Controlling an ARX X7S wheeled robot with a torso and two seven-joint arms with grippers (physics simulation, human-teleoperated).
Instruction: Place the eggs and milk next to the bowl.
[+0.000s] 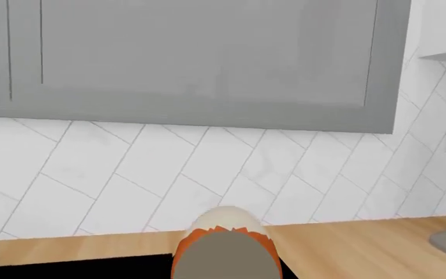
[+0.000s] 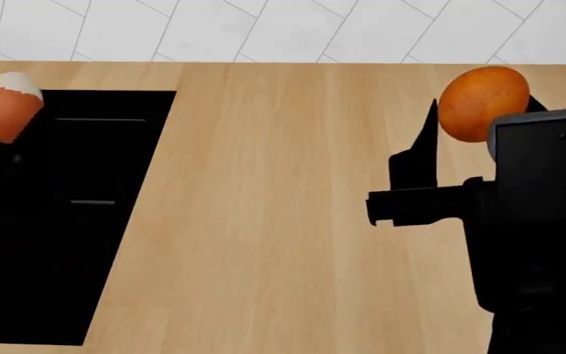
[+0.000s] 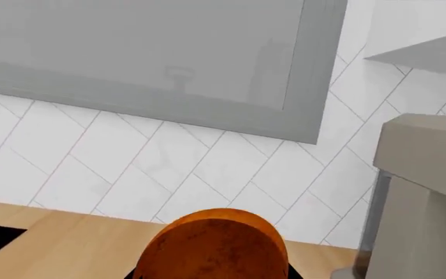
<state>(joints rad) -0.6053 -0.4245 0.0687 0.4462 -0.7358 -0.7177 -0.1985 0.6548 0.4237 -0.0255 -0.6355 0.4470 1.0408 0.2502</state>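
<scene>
Both arms raised over the counter, left gripper [image 2: 8, 110] and right gripper [image 2: 480, 110] each clamped on an egg.

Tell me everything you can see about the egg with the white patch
The egg with the white patch is orange-brown and oval, with a jagged-edged whitish cap at its upper end. It sits upright at the head view's left edge, over the black sink. The left wrist view shows it close up. The left gripper itself is only partly visible.

The head camera looks down at a slant, close over the wooden counter [image 2: 283, 221]. Both wrist cameras look sideways at the tiled wall [image 1: 169, 168], each very near, probably touching, an egg.
</scene>
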